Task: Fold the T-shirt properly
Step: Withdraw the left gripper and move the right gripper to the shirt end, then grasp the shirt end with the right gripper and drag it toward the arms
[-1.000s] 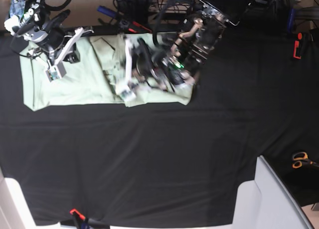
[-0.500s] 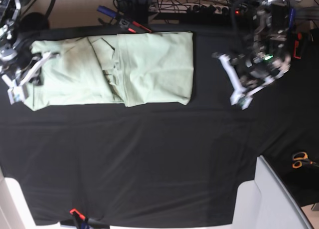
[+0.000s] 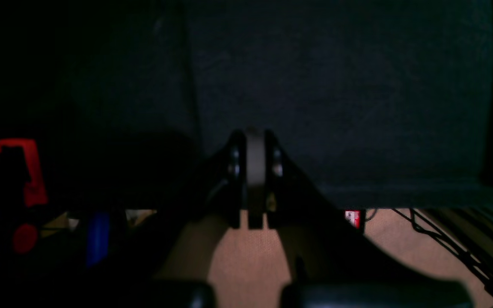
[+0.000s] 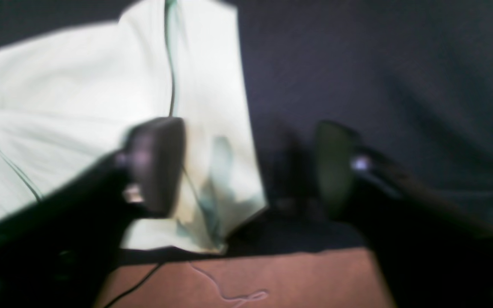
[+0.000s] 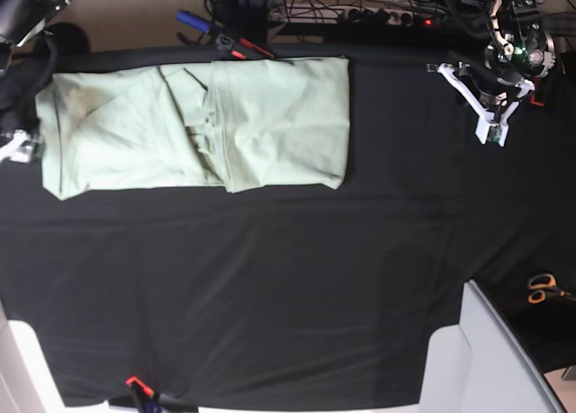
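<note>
One T-shirt [image 5: 198, 125] lies on the black tabletop [image 5: 297, 287], folded into a long band with a doubled panel at one end. Two arms are in view, one at each end of the tabletop, and neither touches the cloth.

The right gripper [image 4: 246, 167] has its two fingers [image 4: 156, 167] spread wide and released, with nothing between them. The near corner of the T-shirt lies beneath and behind the finger on that view's left; bare black cloth lies under the other finger. The wrist picture is blurred, so whether that finger grazes the fabric is hard to say, though it seems to hang clear above it.

The left gripper [image 3: 255, 171] has its two fingers [image 3: 236, 171] clenched flat together on nothing. Beyond the fingertips is only bare tabletop; the T-shirt is well apart from them. One red clamp [image 3: 19, 175] stands off to the side of the fingers, and one pair of orange-handled scissors [image 5: 543, 289] lies by the tabletop's far corner.
</note>
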